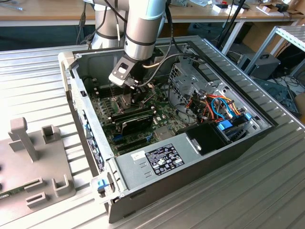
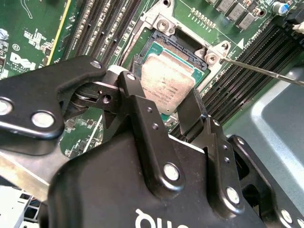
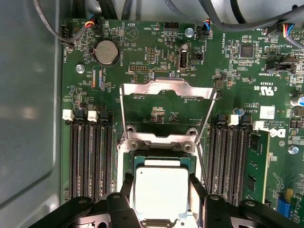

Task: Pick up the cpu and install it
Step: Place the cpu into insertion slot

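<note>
The cpu (image 3: pixel 160 189), a small square chip with a silver-grey top, lies level in or just over the open socket (image 3: pixel 161 142) on the green motherboard (image 3: pixel 142 52). My gripper (image 3: pixel 161 192) reaches straight down over it, a black finger (image 3: pixel 126 187) against each of two opposite edges. In the second wrist view the cpu (image 2: pixel 167 80) shows between the same fingers (image 2: pixel 137 97), with the gripper (image 2: pixel 164 97) part open around it. The socket's hinged plate (image 3: pixel 166 92) stands swung open beyond the chip. In the exterior view the gripper (image 1: pixel 136 93) is down inside the computer case.
Memory slots (image 3: pixel 90 156) run along both sides of the socket, and its thin lever (image 2: pixel 261 71) sticks out to one side. A long black card (image 1: pixel 136 119), a power supply (image 1: pixel 162 160) and bundled cables (image 1: pixel 217 107) fill the case. A grey fixture (image 1: pixel 28 162) stands at the exterior view's left.
</note>
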Tool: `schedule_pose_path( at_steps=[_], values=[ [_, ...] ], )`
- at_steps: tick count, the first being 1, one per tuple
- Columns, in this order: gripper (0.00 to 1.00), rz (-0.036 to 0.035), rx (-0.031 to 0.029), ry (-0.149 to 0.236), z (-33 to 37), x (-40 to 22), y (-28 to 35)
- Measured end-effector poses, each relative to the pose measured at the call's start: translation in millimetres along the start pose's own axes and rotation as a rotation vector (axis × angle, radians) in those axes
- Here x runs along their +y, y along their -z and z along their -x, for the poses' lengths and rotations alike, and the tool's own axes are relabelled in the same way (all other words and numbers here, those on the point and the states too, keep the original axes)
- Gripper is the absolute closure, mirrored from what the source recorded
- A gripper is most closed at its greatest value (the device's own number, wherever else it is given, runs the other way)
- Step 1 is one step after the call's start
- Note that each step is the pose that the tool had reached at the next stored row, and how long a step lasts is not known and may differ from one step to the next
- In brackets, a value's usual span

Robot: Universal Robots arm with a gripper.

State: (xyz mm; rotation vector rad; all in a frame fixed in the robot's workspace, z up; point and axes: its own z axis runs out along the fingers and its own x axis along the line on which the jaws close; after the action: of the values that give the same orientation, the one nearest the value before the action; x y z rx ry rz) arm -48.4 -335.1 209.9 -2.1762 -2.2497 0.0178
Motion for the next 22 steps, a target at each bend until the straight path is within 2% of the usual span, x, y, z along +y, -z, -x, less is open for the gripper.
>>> schedule_pose_path(
  at_steps=[3, 22],
  values=[
    [0.45, -0.0001, -0.0002, 0.0, -0.5, -1.5, -1.2],
    [0.45, -0.0003, -0.0004, 0.0, -2.2, -1.0, -9.6]
  ],
)
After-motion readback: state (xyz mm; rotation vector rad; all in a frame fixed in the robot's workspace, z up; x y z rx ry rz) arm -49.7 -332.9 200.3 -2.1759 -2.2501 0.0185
